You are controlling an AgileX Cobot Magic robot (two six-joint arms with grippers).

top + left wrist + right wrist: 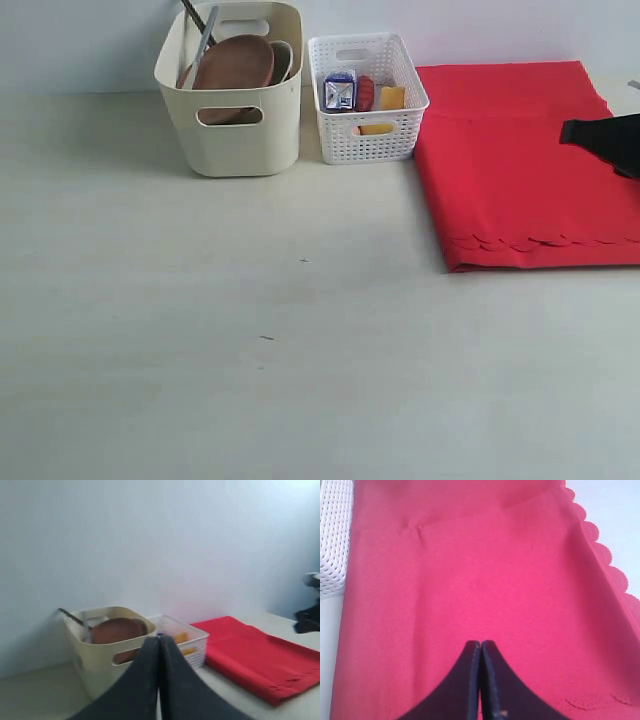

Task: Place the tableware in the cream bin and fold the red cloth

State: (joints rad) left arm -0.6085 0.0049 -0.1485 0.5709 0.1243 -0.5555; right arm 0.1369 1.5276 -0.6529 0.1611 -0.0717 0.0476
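**One bin, one basket, one cloth, two closed end effectors**

So the counter (250, 350) had one cream bin (240, 140) with one white lattice basket (365, 140) just beside it. In the bin I counted one wooden plate (235, 62), one silver knife (205, 42) and one pale bowl (283, 60) behind the plate. There were dark chopsticks (190, 10) too, but I couldn't tell how many. One red cloth (520, 170) lay flat just beside the basket, scalloped edge along its near side. The right end effector (480, 645) was pressed together, empty, right over the cloth. The left end effector (159, 640) was pressed together too, holding nothing, with the bin and basket out in front of it.
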